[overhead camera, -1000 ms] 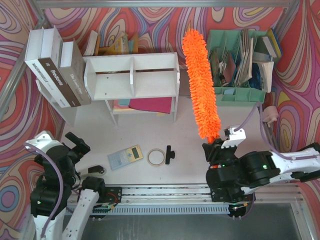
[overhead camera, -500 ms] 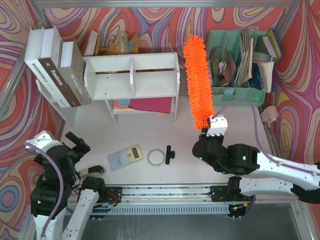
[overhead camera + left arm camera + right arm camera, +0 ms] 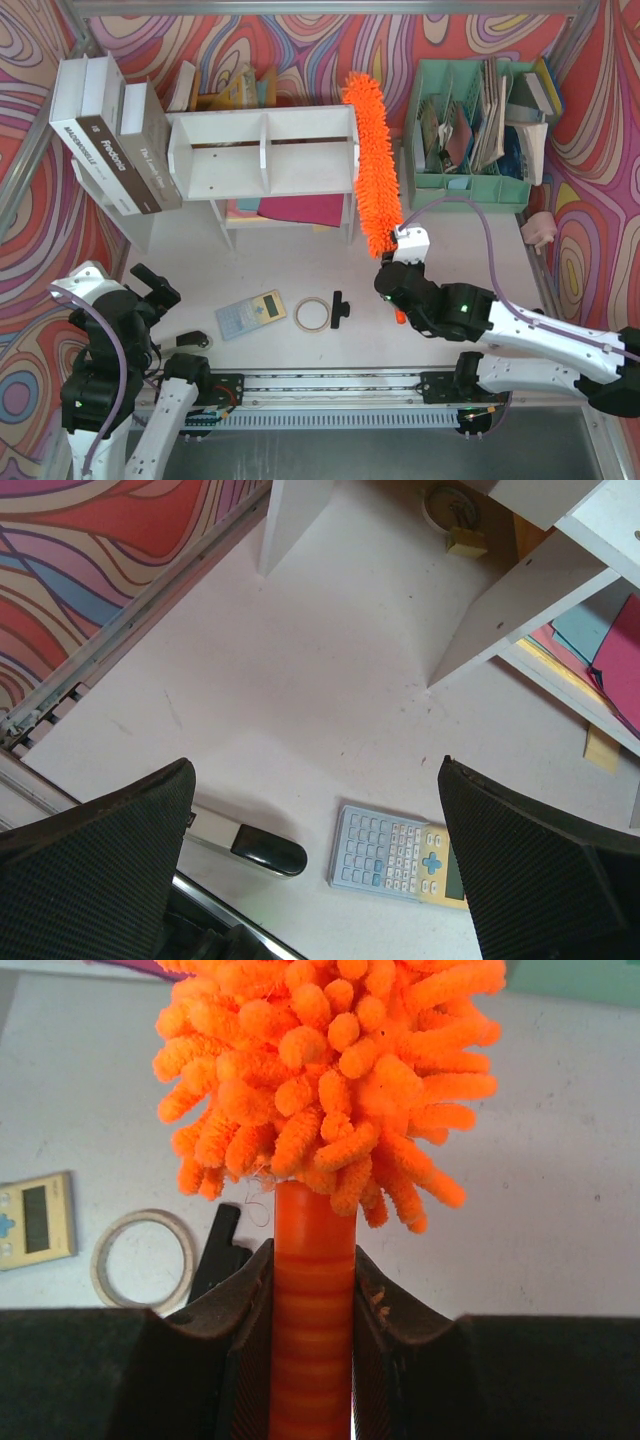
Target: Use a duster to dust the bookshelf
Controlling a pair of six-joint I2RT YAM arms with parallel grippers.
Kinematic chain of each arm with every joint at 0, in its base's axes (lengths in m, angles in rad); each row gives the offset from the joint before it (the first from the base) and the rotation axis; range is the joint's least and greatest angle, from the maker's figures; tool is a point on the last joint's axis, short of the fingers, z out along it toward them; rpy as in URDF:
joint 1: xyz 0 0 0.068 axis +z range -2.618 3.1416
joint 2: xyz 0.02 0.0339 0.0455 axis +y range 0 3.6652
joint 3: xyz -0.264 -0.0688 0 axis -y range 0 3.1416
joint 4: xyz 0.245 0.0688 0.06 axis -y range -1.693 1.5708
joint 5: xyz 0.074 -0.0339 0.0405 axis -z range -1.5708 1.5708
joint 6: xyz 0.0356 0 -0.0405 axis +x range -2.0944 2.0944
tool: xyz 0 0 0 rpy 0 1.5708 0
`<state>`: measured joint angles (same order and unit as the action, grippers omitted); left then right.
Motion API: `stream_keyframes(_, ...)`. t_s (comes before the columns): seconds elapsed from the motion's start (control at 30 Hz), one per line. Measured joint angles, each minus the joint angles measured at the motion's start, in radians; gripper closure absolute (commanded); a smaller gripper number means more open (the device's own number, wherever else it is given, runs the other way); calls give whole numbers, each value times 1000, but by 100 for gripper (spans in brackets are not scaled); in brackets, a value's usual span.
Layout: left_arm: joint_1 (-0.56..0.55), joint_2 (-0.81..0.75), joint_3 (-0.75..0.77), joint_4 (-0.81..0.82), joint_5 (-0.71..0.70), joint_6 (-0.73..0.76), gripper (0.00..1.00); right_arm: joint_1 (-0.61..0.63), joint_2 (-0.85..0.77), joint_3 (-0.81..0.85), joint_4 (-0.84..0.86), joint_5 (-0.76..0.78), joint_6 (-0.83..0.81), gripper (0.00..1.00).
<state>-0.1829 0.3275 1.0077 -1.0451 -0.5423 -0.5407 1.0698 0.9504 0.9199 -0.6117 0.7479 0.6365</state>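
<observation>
**Right gripper [image 3: 312, 1280] clenched on the duster [image 3: 374, 160], whose head lies along the right end of the bookshelf [image 3: 262, 150].**

Nearest, the left gripper [image 3: 315, 780] hangs spread wide, grasping nothing, above the table [image 3: 300, 680] and a calculator [image 3: 400, 852]. The right gripper's two fingers pinch the orange handle between them. Beyond them the fluffy head runs away from the arm, its far half against the shelf's right side panel.

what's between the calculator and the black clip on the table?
A roll of tape, lying flat between the calculator and the black clip; clearest in the top view.
</observation>
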Motion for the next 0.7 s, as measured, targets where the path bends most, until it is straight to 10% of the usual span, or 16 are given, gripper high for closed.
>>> stream_keyframes(0.4, 0, 0, 0, 0, 0, 0, 2, -18, 28, -235, 67, -106, 87, 100)
stream_keyframes(0.7, 0, -2, 0, 0, 0, 0, 2, -27, 25, -78, 0, -101, 68, 100)
